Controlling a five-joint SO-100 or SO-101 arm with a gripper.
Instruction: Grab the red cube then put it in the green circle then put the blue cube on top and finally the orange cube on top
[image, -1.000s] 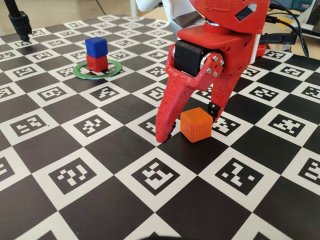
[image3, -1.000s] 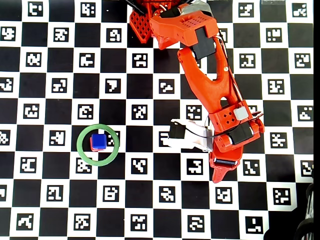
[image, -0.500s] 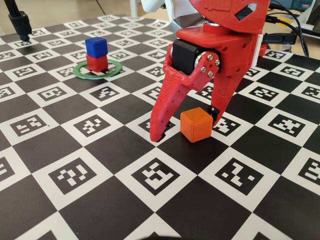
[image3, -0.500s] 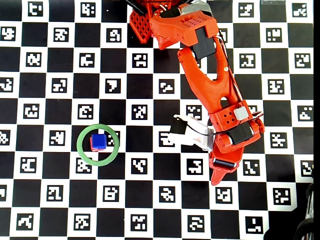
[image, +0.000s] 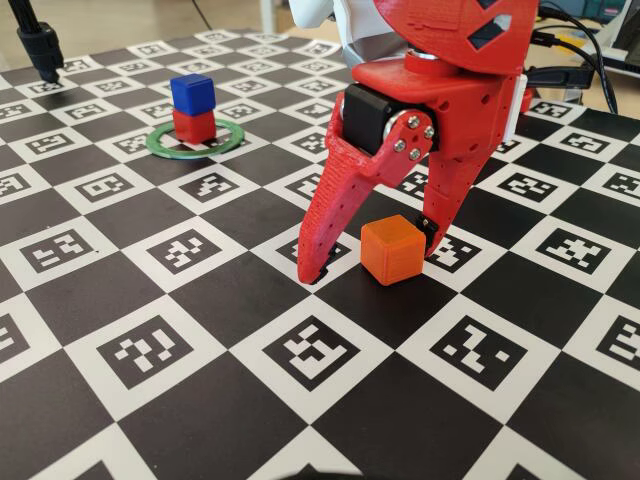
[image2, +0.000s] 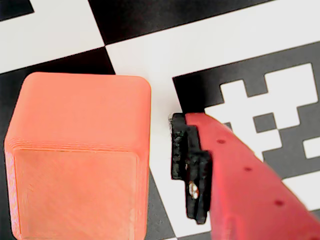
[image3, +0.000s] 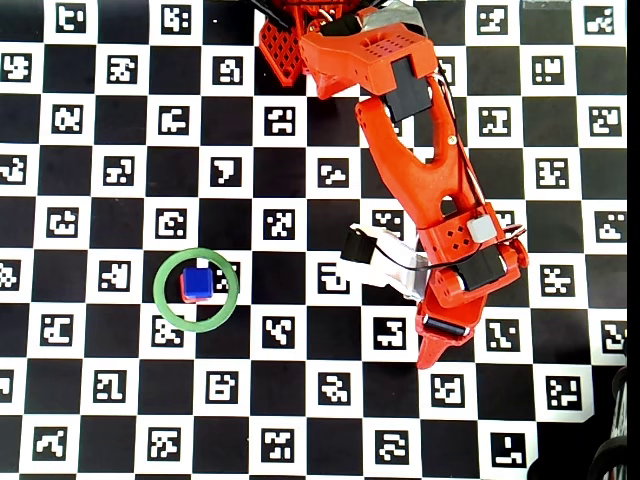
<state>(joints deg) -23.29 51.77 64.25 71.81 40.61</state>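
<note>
Checkerboard table (image: 200, 300) printed with markers. The green circle (image: 160, 146), with the red cube (image: 194, 126) inside, and the orange cube (image: 391, 250) are borne directly.

Fixed view: small bright orange plastic cube (image: 390, 250) sits centre frame on the checkerboard marker mat (image: 150, 350), between the spread fingers of the red two-finger gripper (image: 370, 255). Upper left, small deep-blue plastic cube (image: 192, 93) stacked on small red plastic cube (image: 194, 125), inside the thin flat green ring (image: 160, 146). Black stand (image: 38, 42) far upper left.

Red printed arm (image3: 410, 160), black servos, silver screws, white wrist camera.
</note>
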